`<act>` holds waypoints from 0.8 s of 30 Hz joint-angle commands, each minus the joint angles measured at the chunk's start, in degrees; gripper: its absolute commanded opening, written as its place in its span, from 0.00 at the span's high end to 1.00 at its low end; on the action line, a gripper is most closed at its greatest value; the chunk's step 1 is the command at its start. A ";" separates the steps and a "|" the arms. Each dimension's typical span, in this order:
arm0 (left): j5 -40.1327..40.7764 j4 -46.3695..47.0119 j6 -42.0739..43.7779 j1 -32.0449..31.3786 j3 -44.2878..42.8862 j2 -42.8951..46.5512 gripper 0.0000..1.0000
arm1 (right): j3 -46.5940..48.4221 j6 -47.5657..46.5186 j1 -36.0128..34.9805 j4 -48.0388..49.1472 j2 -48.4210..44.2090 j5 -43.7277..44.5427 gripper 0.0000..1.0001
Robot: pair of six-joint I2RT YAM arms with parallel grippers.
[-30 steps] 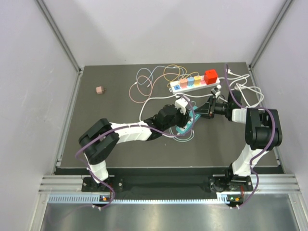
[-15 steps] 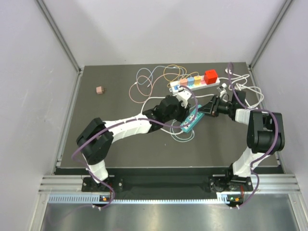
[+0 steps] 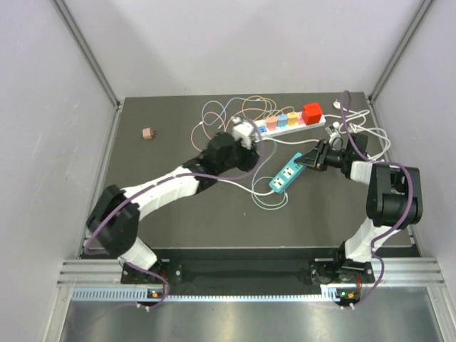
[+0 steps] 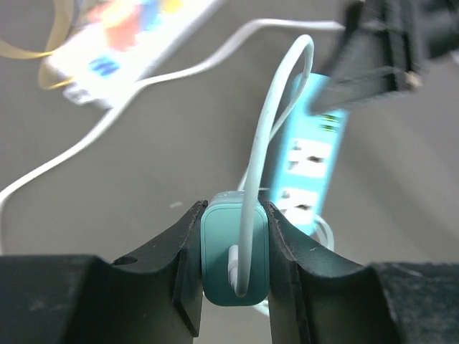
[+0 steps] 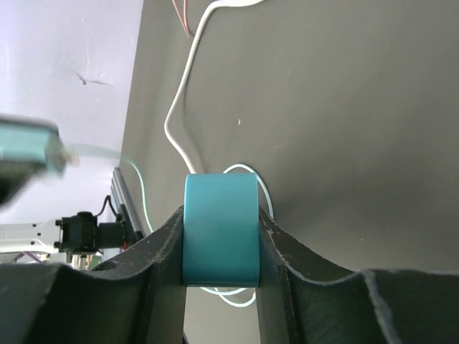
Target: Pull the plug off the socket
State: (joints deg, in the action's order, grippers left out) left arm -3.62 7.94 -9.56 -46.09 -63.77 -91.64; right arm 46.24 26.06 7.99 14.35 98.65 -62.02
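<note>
My left gripper is shut on a teal plug, with its pale cable looping out of the back. The plug hangs in the air, free of the teal socket strip, which is held beyond it, up off the table. From above, the left gripper is up and to the left of the socket strip. My right gripper is shut on the strip's end and, seen from above, the right gripper holds its right end.
A white power strip with coloured plugs lies at the back, thin coloured cables looped beside it. White cables pile up at the right edge. A small pink cube sits far left.
My left arm has swung up and to the left with the plug, drawing it out of and away from the teal strip. The right gripper has kept its hold on the strip.
</note>
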 commanded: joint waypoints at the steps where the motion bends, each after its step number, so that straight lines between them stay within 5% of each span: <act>1: -4.12 8.23 -8.35 7.40 4.61 8.99 1.00 | 0.87 0.65 1.33 5.25 0.22 -3.02 1.00; 11: -4.82 -5.65 -2.22 12.77 -9.96 21.23 1.00 | 0.70 3.10 1.94 6.82 0.14 -3.89 1.00; 18: -6.05 -8.81 -2.74 12.77 -20.50 26.94 1.00 | -5.28 29.99 6.07 43.87 -0.13 -8.20 1.00; 24: -7.81 -9.70 -4.23 12.77 -29.12 28.09 1.00 | -6.25 34.84 6.69 48.93 -0.04 -7.68 1.00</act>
State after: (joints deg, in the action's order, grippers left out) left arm -9.76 -1.63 -12.75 -33.30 -88.49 -64.16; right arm 40.12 55.37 14.41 52.29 98.87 -68.20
